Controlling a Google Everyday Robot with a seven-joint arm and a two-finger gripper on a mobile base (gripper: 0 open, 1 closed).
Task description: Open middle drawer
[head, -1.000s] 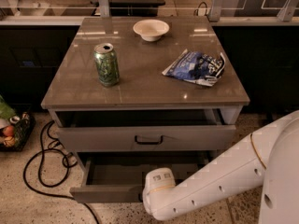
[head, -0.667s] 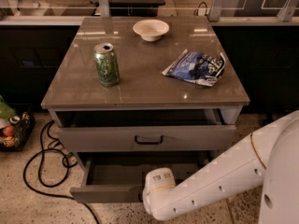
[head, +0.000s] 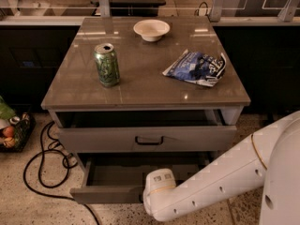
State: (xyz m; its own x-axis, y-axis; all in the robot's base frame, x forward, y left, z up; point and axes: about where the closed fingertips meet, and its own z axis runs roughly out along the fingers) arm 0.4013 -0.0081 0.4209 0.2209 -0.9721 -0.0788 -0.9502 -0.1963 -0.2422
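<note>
One arm (head: 225,177) low | wrist (head: 159,191) at middle drawer (head: 105,194) | claw hidden behind wrist

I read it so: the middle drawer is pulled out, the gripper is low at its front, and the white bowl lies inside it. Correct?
Not quite: the camera view shows the white bowl on the cabinet top, near its back edge, not in the drawer. The middle drawer is indeed pulled out, and the gripper is low at its front, mostly hidden behind the arm.
</note>
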